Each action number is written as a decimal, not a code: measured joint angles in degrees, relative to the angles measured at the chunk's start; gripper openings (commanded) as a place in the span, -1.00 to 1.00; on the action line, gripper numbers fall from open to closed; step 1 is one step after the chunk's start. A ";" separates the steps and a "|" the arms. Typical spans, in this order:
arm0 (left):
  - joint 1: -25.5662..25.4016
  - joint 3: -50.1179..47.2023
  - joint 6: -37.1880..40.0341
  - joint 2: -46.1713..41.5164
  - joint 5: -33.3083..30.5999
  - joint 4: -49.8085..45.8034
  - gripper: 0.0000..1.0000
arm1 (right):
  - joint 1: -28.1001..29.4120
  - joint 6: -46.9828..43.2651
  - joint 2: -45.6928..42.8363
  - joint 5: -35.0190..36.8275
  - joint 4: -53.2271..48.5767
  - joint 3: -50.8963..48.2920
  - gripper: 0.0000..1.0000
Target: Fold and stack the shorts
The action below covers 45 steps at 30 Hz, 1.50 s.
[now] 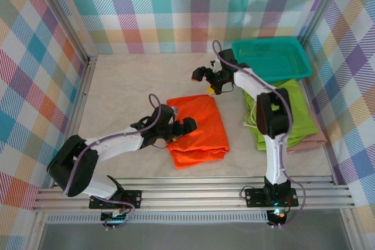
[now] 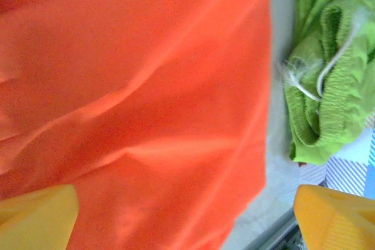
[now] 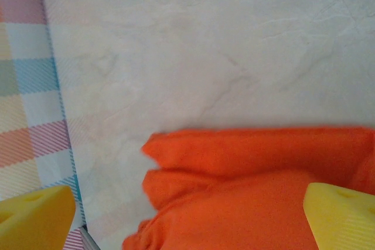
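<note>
The folded bright orange fabric shorts (image 1: 199,130) lie mid-frame on the pale desk (image 1: 129,86), with the left hand (image 1: 183,126) released over their left edge. The right hand (image 1: 205,81), likewise released, hovers beyond their upper edge. Lime green fabric shorts (image 1: 299,109) lie at right.

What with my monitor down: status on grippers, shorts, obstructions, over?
Left gripper, right gripper open, empty. Bright orange fabric shorts folded, under left gripper. Lime green shorts atop dusty pink shorts, right side. Teal plastic basket behind them, not blocking.
</note>
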 measured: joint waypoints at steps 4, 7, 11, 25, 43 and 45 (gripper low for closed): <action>1.64 8.66 2.75 -2.51 0.11 -6.16 1.00 | -0.02 -5.33 -17.31 4.72 0.13 -7.76 0.99; 2.69 11.37 3.87 -2.95 0.11 -7.04 1.00 | -0.50 -9.11 -27.54 7.15 0.26 -13.44 0.99; 3.69 10.01 3.91 -0.50 0.24 -6.60 1.00 | -1.92 -12.46 -32.22 7.17 -0.02 -21.27 0.99; 4.98 -1.62 3.06 7.15 0.07 3.89 1.00 | -5.18 -19.34 -22.18 -0.28 -3.96 -33.31 0.99; 5.09 -3.52 2.23 6.25 0.07 6.86 1.00 | -1.22 -17.29 -17.59 -3.93 1.27 -37.88 0.77; 5.09 -3.54 2.21 6.25 0.04 6.93 1.00 | -1.03 -16.85 -17.33 -3.96 1.84 -37.99 0.74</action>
